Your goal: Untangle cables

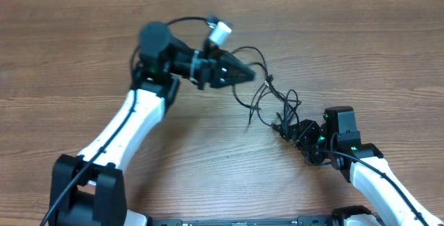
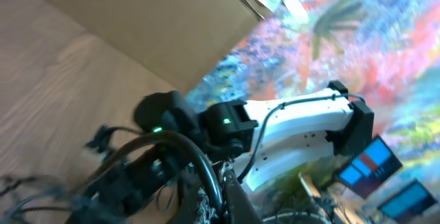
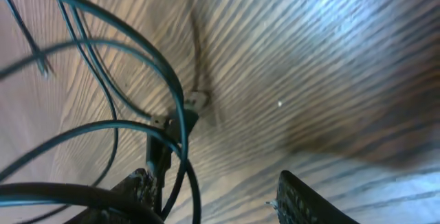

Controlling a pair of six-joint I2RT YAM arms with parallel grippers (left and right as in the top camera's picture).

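The thin black cables (image 1: 267,91) hang in a tangle of loops over the wood table between my two grippers. My left gripper (image 1: 248,74) points right at the tangle's upper left end. In the blurred left wrist view its fingers (image 2: 218,196) are closed on a black cable (image 2: 199,159) that curves up between them. My right gripper (image 1: 283,127) sits at the tangle's lower right end. In the right wrist view its fingers (image 3: 220,200) are spread apart. Cable loops (image 3: 172,93) cross its left finger, and a small plug end (image 3: 159,152) lies beside that finger.
The wood table (image 1: 361,53) stretches all round the tangle. My right arm (image 2: 302,124) shows white in the left wrist view, with a colourful background behind it. The left arm's white link (image 1: 132,125) runs down toward its base at the lower left.
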